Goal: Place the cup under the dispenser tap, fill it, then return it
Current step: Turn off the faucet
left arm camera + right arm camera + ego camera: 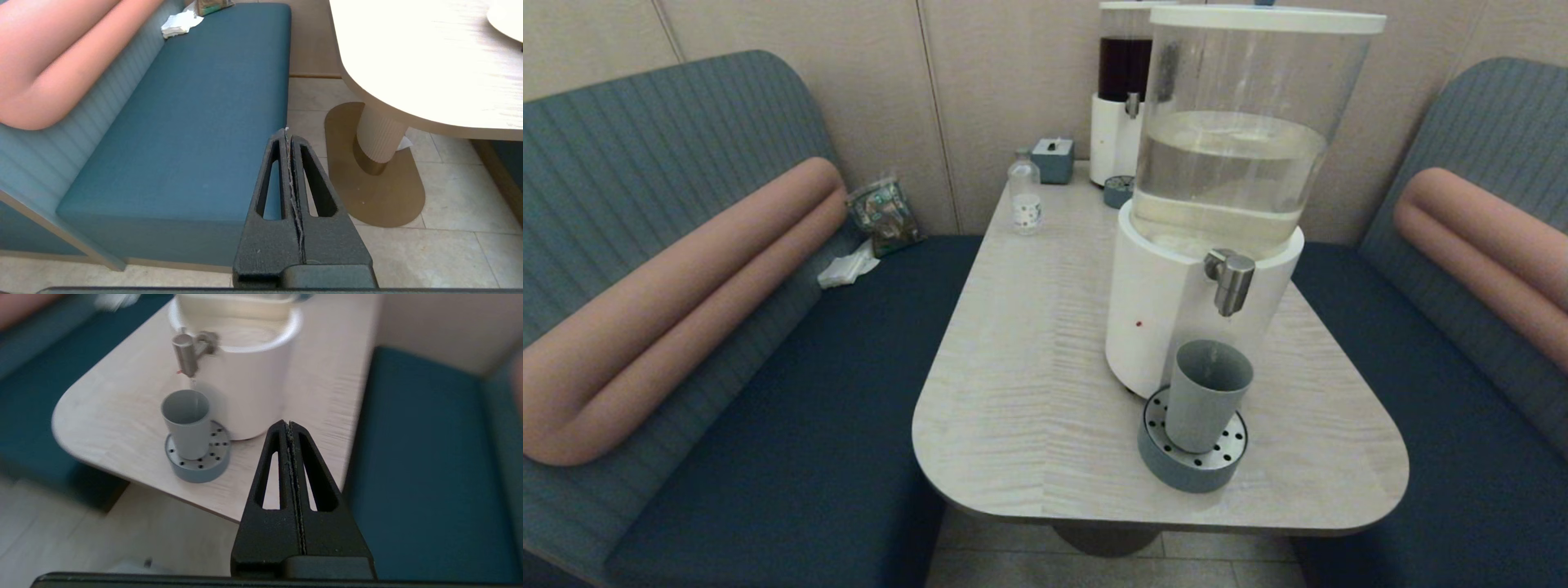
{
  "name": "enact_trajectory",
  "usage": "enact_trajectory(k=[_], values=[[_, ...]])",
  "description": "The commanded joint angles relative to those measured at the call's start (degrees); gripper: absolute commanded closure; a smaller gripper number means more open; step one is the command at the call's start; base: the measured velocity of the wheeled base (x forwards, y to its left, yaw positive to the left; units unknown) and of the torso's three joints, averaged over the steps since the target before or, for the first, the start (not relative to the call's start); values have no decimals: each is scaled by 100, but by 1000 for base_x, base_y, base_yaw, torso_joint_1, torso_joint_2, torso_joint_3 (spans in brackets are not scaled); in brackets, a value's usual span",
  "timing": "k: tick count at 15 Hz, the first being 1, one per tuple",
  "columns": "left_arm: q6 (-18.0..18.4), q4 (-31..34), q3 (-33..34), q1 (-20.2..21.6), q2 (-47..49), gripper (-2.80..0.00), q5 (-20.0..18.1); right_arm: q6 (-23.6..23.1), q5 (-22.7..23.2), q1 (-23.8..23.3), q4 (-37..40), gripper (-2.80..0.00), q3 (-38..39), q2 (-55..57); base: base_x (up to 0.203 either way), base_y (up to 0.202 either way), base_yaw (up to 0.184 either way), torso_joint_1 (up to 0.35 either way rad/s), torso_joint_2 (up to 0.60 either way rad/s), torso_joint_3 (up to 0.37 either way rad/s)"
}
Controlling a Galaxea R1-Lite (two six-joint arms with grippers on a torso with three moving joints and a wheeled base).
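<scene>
Nearest the robot, off the near edge of the pale wood-grain table (1029,392), both arms hang low and out of the head view: the left gripper (288,134) sits over the floor beside the dark teal bench seat (196,122), its black fingers pressed together with nothing between them, and the right gripper (289,426) hovers off the table's near right corner, likewise closed flat and holding nothing. On the table's near right part, the plain matte grey-blue tapered cup (1206,394) stands upright on the round grey drip tray with a perforated steel top (1188,469), open mouth directly beneath the short brushed-steel dispenser tap (1232,280). That tap juts from the white base of the large clear-tank dispenser of pale liquid (1229,163). Farther back stand a small clear bottle with a white label (1024,196), a small grey-blue box (1053,158) and a second dispenser holding dark liquid (1123,82).
</scene>
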Motion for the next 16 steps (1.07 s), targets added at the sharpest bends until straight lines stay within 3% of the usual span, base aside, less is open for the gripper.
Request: enact_trajectory(k=[1,10,13,16], values=[[-2,2,9,2,8,0,4,66,4,-230,-52,0,550,-1123,0,0,0,0,0,0],[-2,2,9,2,8,0,4,362,452,-362,-191,0,1156,-1575,0,0,0,0,0,0],[-2,2,9,2,8,0,4,353,675,-150,-248,0,695,-578,0,0,0,0,0,0],[-2,2,9,2,8,0,4,328,704,452,-198,0,-259,1043,0,0,0,0,0,0]])
